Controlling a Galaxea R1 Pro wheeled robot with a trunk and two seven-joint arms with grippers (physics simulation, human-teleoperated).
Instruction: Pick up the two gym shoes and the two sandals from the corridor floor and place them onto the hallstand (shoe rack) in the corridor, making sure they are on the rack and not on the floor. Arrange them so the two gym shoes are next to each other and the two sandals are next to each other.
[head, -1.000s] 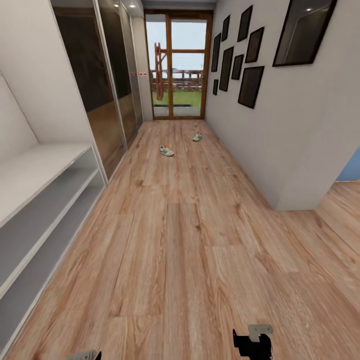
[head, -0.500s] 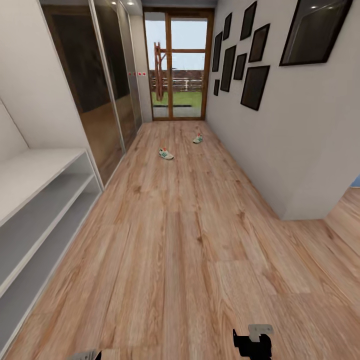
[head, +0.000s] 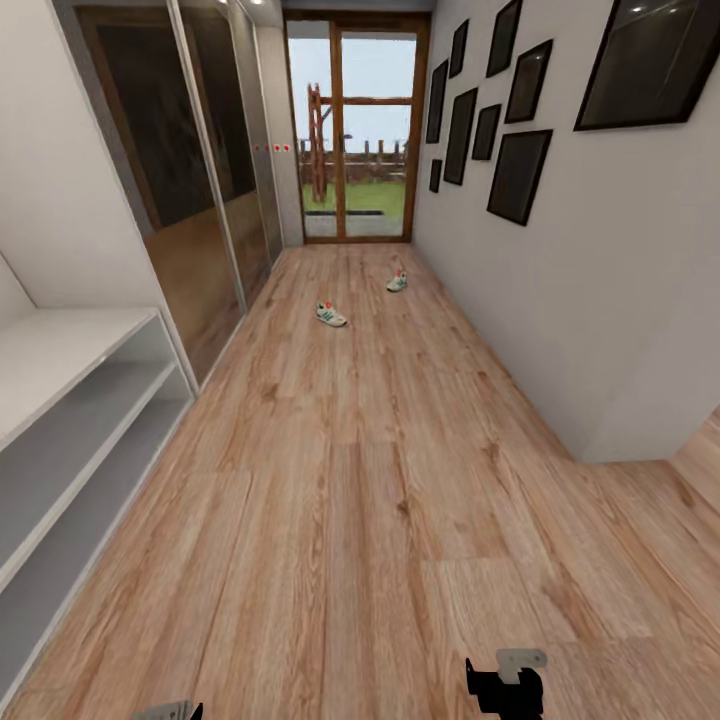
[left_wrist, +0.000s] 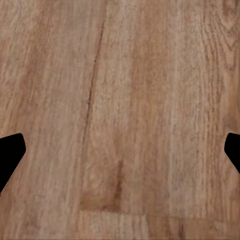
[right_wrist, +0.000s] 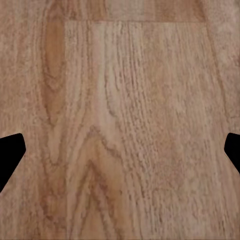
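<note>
Where the corridor floor (head: 360, 500) runs toward the glazed door (head: 355, 130), its light brown planks show long grain and dark knots, and two gym shoes lie on them well short of that door. The nearer gym shoe (head: 331, 315) is off-white with green stripes and a red spot; the farther gym shoe (head: 397, 282) lies closer to the door, apart from its mate, near the wall hung with black picture frames (head: 520, 175). Far back from the door, the hallstand (head: 70, 420) shows a smooth pale top and two open grey shelves. Glossy dark wardrobe panels (head: 190, 170) stand between it and the door. The left gripper (left_wrist: 120, 150) hangs over bare wood, black fingertips (left_wrist: 10, 152) spread wide, holding nothing. The right gripper (right_wrist: 120, 150) is likewise wide apart over a knotty plank.
</note>
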